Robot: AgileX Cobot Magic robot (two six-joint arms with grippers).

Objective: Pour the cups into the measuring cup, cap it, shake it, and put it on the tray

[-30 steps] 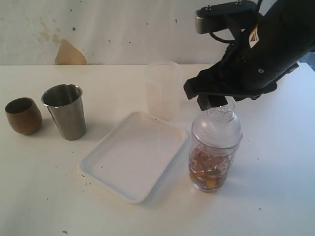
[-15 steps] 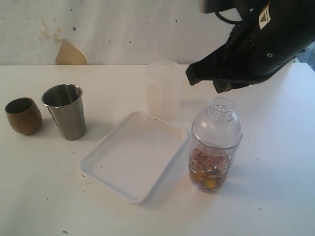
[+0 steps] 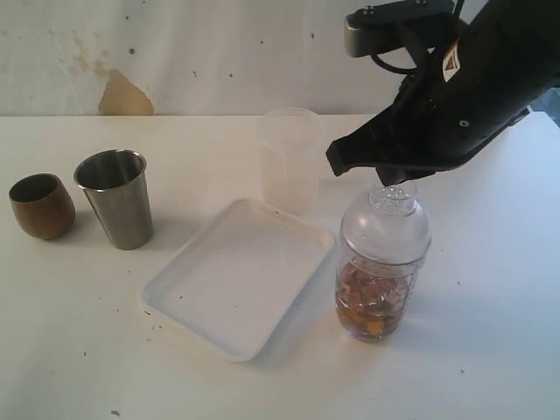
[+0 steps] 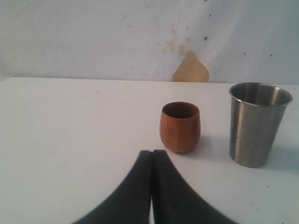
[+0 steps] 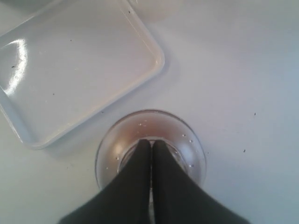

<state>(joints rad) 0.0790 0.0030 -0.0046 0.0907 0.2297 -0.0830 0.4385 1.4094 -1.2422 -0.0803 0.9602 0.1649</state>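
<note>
Lowered again from where it hung half a second ago, the right tool (image 3: 391, 179) now has its tips at the open neck of the cap (image 3: 385, 229); whether they touch the neck cannot be told. Its two fingers are pressed flat together and hold nothing.

The cap sits on the measuring cup (image 3: 372, 306), which stands upright on the worktop (image 3: 79, 350) with brown pieces (image 3: 367, 302) in its lower part. Just beside it, toward the left arm's side, lies the tray (image 3: 236, 280), set at an angle. A frosted container (image 3: 290, 157) stands behind the tray's far corner. Well apart on the left arm's side stand the steel tumbler (image 3: 118, 199) and, next to it but not touching, the wooden cup (image 3: 41, 206), both upright.

From above, the right arm slants down over the capped cup, hiding the top of the neck in the exterior view. The left tool (image 4: 152, 153) is closed tight on nothing, low over the worktop, pointing toward the wooden cup.
</note>
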